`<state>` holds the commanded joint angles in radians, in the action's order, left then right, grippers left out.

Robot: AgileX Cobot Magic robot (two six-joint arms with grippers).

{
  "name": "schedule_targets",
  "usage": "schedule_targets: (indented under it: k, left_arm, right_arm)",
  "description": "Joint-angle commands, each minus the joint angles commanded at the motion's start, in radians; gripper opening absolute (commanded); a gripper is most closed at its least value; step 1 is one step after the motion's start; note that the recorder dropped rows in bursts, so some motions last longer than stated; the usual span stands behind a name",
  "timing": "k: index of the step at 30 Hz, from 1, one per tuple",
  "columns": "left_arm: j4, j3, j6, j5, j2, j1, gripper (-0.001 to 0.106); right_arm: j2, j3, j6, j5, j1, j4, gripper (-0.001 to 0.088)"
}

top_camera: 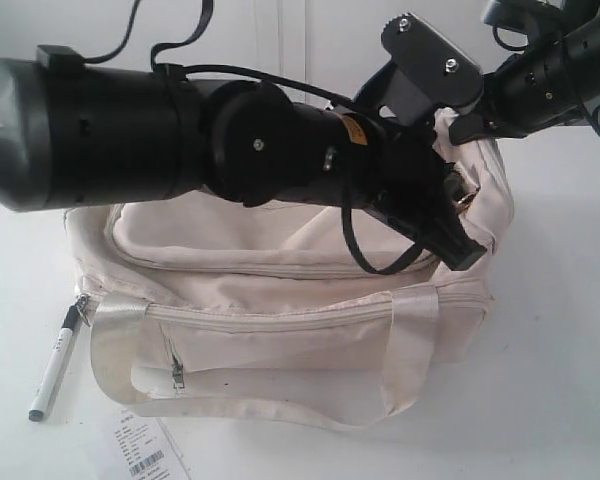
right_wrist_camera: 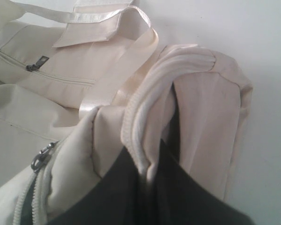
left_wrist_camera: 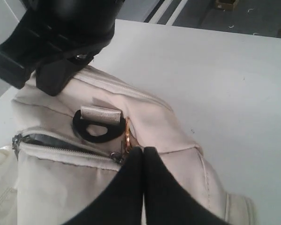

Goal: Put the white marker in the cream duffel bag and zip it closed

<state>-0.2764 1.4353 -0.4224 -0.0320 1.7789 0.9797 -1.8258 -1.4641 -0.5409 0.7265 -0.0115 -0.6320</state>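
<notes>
The cream duffel bag [top_camera: 280, 290] sits in the middle of the white table. The white marker [top_camera: 55, 362] lies on the table outside the bag, by its left end. My left gripper [top_camera: 465, 250] reaches across the bag's top to its right end. There its fingers [left_wrist_camera: 131, 187] are pressed shut, with the gold zipper pull [left_wrist_camera: 128, 136] running in at their tips. The top zipper [left_wrist_camera: 61, 143] shows a dark gap beside the slider. My right gripper [top_camera: 460, 128] is shut on a fold of bag fabric [right_wrist_camera: 147, 117] at the same end and holds it up.
A white paper tag with a barcode [top_camera: 145, 450] lies at the table's front, below the bag. A black ring buckle [left_wrist_camera: 96, 129] sits on the bag's end by the zipper pull. The left arm's thick black body [top_camera: 130, 130] hangs over the back of the bag.
</notes>
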Motion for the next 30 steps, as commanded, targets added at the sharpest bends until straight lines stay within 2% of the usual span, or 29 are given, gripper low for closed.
schedule_targets:
  k: [4,6,13,30]
  left_arm:
    - [0.000,0.045,0.000,-0.017,0.061,0.000,0.035]
    - [0.000,0.045,0.000,-0.053,0.076,0.000,0.042]
    - [0.000,0.045,0.004,-0.127,0.117,0.000,0.042]
    - [0.000,0.062,0.006,-0.179,0.184,0.000,0.042]
  right_arm:
    - [0.000,0.000,0.000,0.000,0.000,0.000,0.0000]
    - [0.000,0.000,0.000,0.000,0.000,0.000,0.0000]
    - [0.000,0.000,0.000,0.000,0.000,0.000,0.0000]
    - [0.000,0.000,0.000,0.000,0.000,0.000,0.0000]
